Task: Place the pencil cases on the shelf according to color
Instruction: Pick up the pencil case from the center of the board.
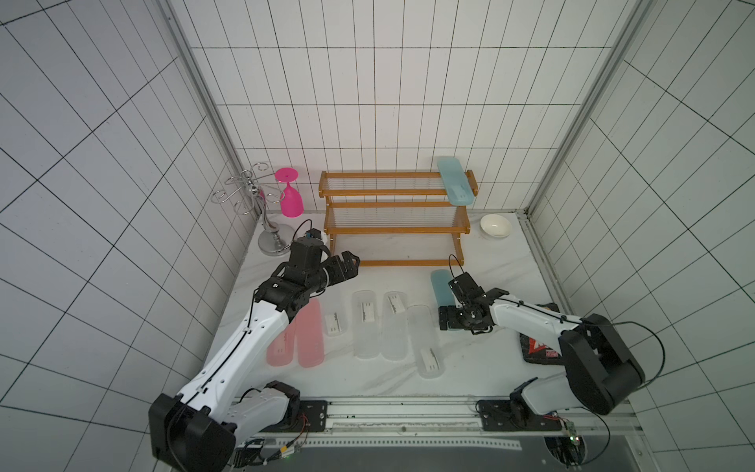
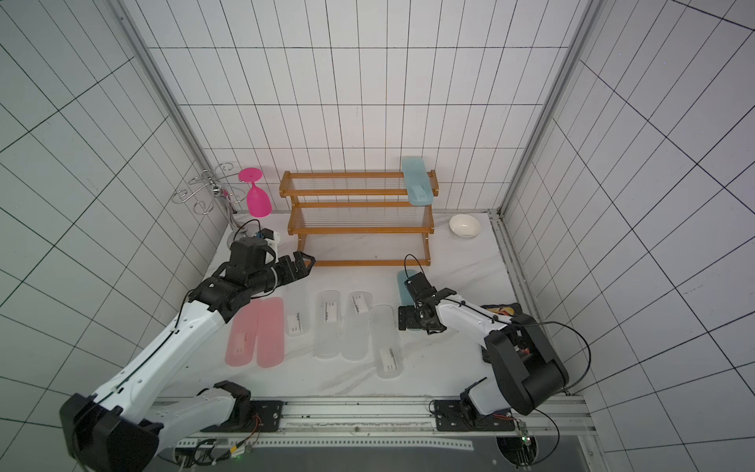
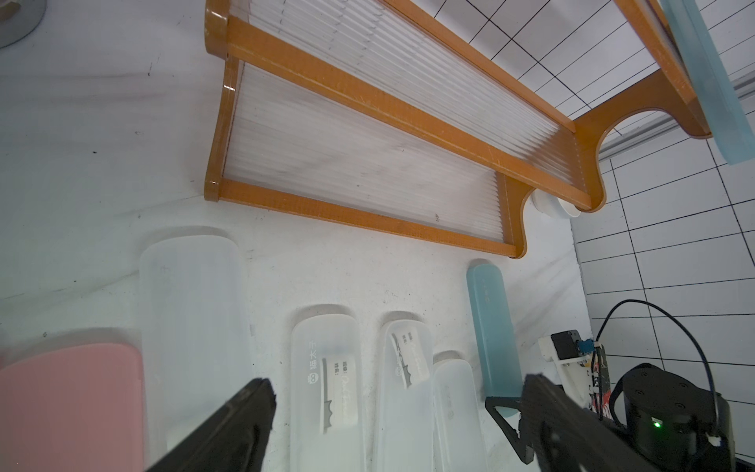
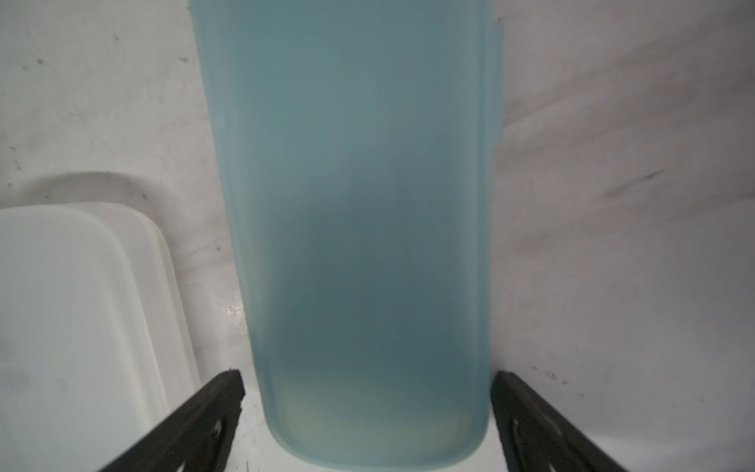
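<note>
Right arm's fingers (image 4: pixel 192 421) stand spread to either side of the near end of a light blue pencil case (image 4: pixel 359 204), which lies flat on the desk (image 1: pixel 490 261) just in front of the shelf's right front foot. A thin strip of desk shows between the left finger and the plastic, while the right finger is right up against it, so nothing is pinched. The step in hand looks like the pick-up of this case. A second blue case (image 1: pixel 455 182) sits at the right end of the top tier of the shelf (image 1: pixel 394 204), its near end jutting past the front rail, so the blues appear to belong up there. By that reading the next move calls for the fingers to close across the case's width, then a lift high enough to clear the two lower tiers and a set-down on the top tier beside its twin. Smooth plastic held at one end may sag or slip.

The right arm (image 1: pixel 527 318) folds high at the elbow near the desk's right edge, its forearm reaching inward and its wrist tipped down over the case. The left arm (image 1: pixel 245 339) stretches from the near left corner towards the shelf's left front foot. The left arm's fingers (image 3: pixel 233 425) are wide apart and empty. Two pink cases (image 1: pixel 310 331) and four clear cases (image 1: pixel 363 327) lie in a row across the desk's middle, none of them shelved
</note>
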You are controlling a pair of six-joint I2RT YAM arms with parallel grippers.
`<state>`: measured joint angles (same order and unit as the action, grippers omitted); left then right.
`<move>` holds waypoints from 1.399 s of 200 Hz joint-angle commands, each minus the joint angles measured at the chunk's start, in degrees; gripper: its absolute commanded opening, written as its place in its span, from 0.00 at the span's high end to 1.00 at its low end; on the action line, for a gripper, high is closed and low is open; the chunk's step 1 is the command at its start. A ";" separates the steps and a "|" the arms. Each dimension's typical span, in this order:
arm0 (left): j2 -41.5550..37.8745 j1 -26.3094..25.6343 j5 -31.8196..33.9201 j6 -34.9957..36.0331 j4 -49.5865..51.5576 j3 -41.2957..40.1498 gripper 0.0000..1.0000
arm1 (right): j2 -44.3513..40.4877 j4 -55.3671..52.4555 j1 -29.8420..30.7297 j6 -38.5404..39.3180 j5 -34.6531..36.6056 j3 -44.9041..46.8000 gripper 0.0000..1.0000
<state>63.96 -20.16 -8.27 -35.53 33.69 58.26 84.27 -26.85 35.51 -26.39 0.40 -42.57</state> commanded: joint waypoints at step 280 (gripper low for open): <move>0.62 5.21 3.26 2.43 -3.65 12.30 0.01 | -20.80 -22.00 9.19 2.58 7.61 -24.08 0.48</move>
<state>62.83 -15.81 -4.34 -34.72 31.68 67.13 62.54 -45.47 44.18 -26.37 9.28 -58.00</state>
